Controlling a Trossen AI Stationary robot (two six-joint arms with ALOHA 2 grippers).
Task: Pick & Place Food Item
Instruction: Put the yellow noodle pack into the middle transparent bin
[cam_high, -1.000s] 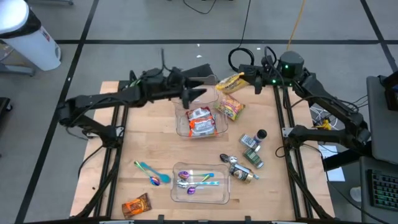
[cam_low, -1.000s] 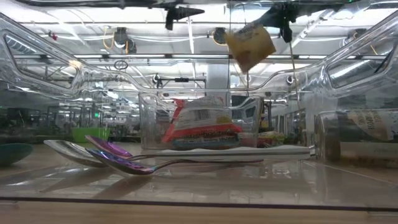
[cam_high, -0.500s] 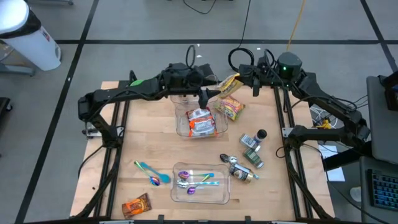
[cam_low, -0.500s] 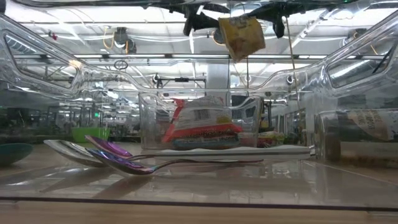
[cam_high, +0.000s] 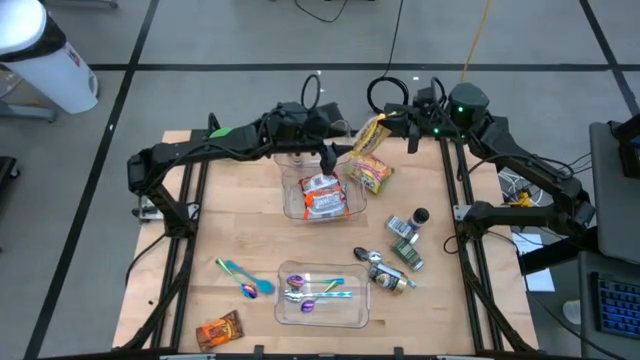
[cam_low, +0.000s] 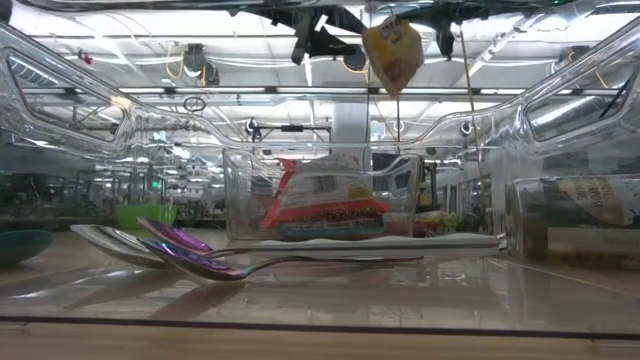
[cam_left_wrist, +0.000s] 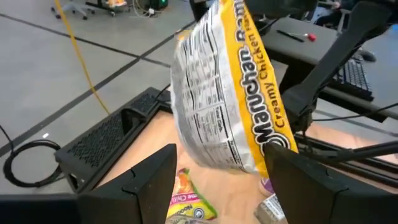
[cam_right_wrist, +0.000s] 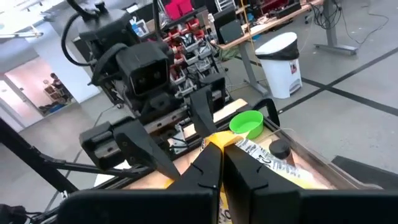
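A yellow ramen packet (cam_high: 370, 133) hangs high over the table's far side, with my right gripper (cam_high: 388, 124) shut on it. My left gripper (cam_high: 335, 154) comes in from the left, level with it. It is open, one finger on either side of the packet's lower end (cam_left_wrist: 249, 149); I cannot tell whether they touch it. Below stands a clear container (cam_high: 290, 202) with a red-and-white food packet (cam_high: 322, 195) lying in it. The low view shows the yellow packet (cam_low: 392, 55) well above that container (cam_low: 240, 200). My right gripper pinches the yellow packet's upper edge (cam_right_wrist: 239, 147) between its two shut fingers (cam_right_wrist: 205, 171). The fingers come in about level from the table's right side. The packet is lifted clear and hangs tilted below the fingers, above the table's far part.
A green-and-yellow packet (cam_high: 372, 172) lies right of the container. Small bottles and cans (cam_high: 402, 250) lie at the right. A clear tray (cam_high: 355, 318) with spoons, a teal spoon (cam_high: 238, 272) and an orange packet (cam_high: 220, 330) are near the front edge.
My left gripper has gone toward the table's right edge, up to the hanging yellow packet, rolling a little at the wrist and staying open. The packet has turned in the right gripper's hold, showing a narrower face in the low view.
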